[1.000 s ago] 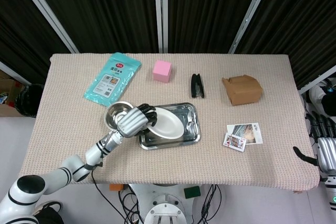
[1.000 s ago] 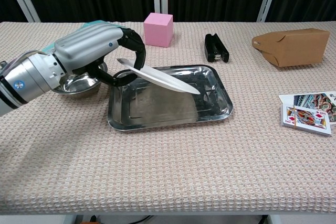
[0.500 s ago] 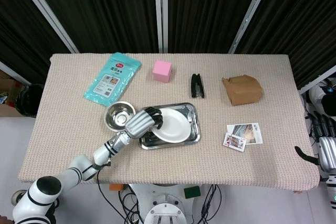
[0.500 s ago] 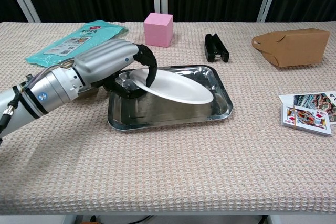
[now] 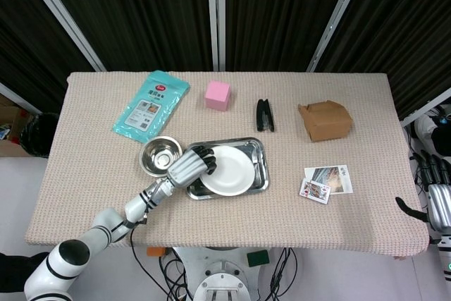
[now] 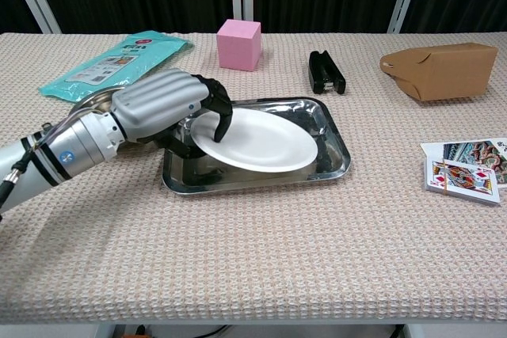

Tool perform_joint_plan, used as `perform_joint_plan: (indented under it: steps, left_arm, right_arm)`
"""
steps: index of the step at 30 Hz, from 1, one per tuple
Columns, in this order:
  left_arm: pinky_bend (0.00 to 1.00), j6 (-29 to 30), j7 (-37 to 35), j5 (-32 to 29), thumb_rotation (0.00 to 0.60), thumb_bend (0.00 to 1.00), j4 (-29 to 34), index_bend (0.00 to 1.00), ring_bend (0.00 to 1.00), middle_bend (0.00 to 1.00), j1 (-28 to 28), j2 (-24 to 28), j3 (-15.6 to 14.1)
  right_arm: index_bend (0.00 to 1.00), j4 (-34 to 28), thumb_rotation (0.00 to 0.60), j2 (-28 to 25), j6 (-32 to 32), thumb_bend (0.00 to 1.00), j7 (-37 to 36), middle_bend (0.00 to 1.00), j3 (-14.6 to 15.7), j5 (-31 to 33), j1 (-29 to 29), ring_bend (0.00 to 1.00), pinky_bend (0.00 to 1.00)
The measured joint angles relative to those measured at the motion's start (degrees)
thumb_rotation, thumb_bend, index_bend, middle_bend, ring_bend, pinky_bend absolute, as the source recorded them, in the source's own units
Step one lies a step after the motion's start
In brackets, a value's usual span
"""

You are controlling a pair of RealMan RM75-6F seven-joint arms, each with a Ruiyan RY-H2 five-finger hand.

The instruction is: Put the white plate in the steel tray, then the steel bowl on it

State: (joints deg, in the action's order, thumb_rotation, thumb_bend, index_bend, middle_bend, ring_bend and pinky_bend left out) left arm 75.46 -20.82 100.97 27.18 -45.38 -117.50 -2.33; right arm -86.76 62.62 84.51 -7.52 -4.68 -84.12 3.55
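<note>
— Where is your white plate against your left hand?

— Your left hand grasps it at its left rim, dark fingers curled over the top face, the rest underneath. The plate sits over the steel tray, tilted slightly, held edge higher; whether its far edge rests on the tray floor, you cannot tell. From the head view the plate covers most of the tray, and your left hand overlaps the tray's left end.

— And the steel bowl?

— The steel bowl stands on the table just beside the tray's left end, touching or nearly touching your hand's back. In the chest view only its rim shows behind your wrist.

— Your right hand?

— Your right hand hangs off the table's right edge, well apart from the tray, holding nothing, fingers straight and loose.

— What room do you have around the tray?

— Bare cloth lies in front of the tray to the table's near edge. Behind the tray stand a pink cube and a black stapler; behind and left, beyond the bowl, a teal packet. To the tray's right lie playing cards and a photo card, with a brown paper box behind those.

— The setting?

— A beige woven tablecloth covers the table; black curtains with pale poles hang behind it.
</note>
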Motion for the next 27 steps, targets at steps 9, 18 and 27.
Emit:
perform_joint_plan:
  steps: [9, 18, 27]
  left_arm:
    - [0.34, 5.2, 3.3, 0.5, 0.600, 0.41, -5.0, 0.70, 0.29, 0.47, 0.5, -1.0, -0.8]
    - [0.34, 4.7, 3.1, 0.1, 0.600, 0.41, -7.7, 0.69, 0.29, 0.47, 0.3, -2.4, -1.7]
    - [0.33, 3.5, 2.5, -0.5, 0.600, 0.41, -9.5, 0.53, 0.28, 0.46, -0.1, -3.3, -2.3]
  right_arm:
    - [0.00, -0.2, 0.600, 0.4, -0.5, 0.18, 0.7, 0.00, 0.2, -0.3, 0.3, 0.00, 0.00]
    - [0.00, -0.8, 0.600, 0.0, -0.2, 0.18, 1.1, 0.00, 0.0, -0.2, 0.2, 0.00, 0.00]
    - [0.00, -0.6, 0.600, 0.0, -0.6, 0.18, 1.1, 0.00, 0.0, 0.2, 0.3, 0.00, 0.00]
